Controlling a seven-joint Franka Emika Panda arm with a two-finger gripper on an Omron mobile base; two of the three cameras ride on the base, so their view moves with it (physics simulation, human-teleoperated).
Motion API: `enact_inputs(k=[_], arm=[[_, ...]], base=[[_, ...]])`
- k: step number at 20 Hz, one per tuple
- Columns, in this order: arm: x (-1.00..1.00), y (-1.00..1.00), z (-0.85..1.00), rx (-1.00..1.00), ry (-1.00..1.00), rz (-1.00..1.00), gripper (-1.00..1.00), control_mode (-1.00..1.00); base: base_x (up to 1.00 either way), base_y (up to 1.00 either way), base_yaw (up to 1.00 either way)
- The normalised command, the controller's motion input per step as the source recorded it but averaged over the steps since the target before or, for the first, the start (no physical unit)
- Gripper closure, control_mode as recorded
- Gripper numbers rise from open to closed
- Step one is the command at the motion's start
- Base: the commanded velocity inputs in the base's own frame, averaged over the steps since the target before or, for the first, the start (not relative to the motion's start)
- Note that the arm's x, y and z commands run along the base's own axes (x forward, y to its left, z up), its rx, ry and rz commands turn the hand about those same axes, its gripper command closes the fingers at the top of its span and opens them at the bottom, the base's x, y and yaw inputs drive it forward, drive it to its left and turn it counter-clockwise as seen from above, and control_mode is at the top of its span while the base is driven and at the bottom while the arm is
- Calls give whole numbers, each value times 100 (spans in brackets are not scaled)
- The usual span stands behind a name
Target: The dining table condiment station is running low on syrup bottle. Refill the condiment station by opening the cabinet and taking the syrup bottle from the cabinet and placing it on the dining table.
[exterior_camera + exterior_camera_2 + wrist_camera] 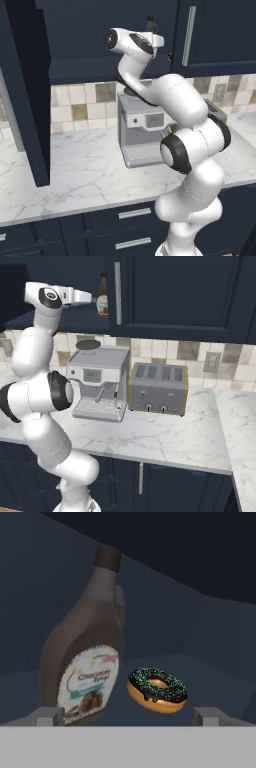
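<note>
The pincer (pixel 128 716) is fully open and holds nothing — its two finger tips stand wide apart at the cabinet (pixel 180 296) opening. The syrup bottle (pixel 87 657) stands upright on the cabinet shelf, just ahead of the left finger tip. A chocolate-glazed donut (pixel 157 689) lies on the shelf to the right of the bottle, near it. Below the cabinet, on the marble bench (pixel 165 438), an espresso machine (pixel 97 383) and a toaster (pixel 158 388) stand side by side — the toaster to the right.
</note>
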Motion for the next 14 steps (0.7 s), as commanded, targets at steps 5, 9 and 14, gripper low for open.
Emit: enact_inputs(k=[5, 9, 14], arm=[[43, 4, 2, -4, 0, -16, -100, -100], [39, 0, 0, -1, 0, -7, -100, -100], [37, 0, 0, 0, -3, -1, -100, -100]], base=[[0, 0, 0], [0, 0, 0], [0, 0, 0]])
